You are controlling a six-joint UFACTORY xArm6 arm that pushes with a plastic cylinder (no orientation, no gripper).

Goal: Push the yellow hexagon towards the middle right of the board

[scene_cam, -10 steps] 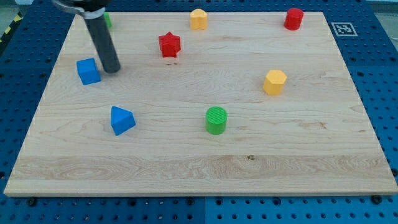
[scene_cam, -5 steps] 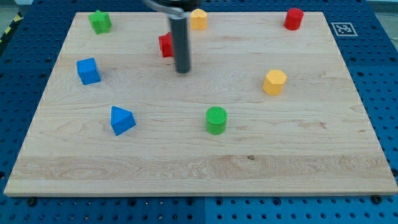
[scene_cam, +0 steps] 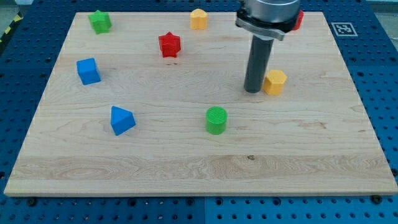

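board [scene_cam: 186,149], tip [scene_cam: 252,91] beside yellow hexagon [scene_cam: 275,81]

The wooden desk [scene_cam: 186,162] carries eight blocks. Taking the green cylinder [scene_cam: 216,120] as landmark: blue triangle [scene_cam: 122,120] left of it, blue cube [scene_cam: 88,71], green star [scene_cam: 99,21] and red star [scene_cam: 169,45] upper left, yellow block [scene_cam: 198,18] above, yellow hexagon [scene_cam: 275,81] and red block [scene_cam: 299,20] upper right.

A robotics lab bench, by the look of it: a pale wooden board [scene_cam: 186,168] sits on a blue perforated table [scene_cam: 382,74], with a printed fiducial marker [scene_cam: 342,28] at the board's top right corner.
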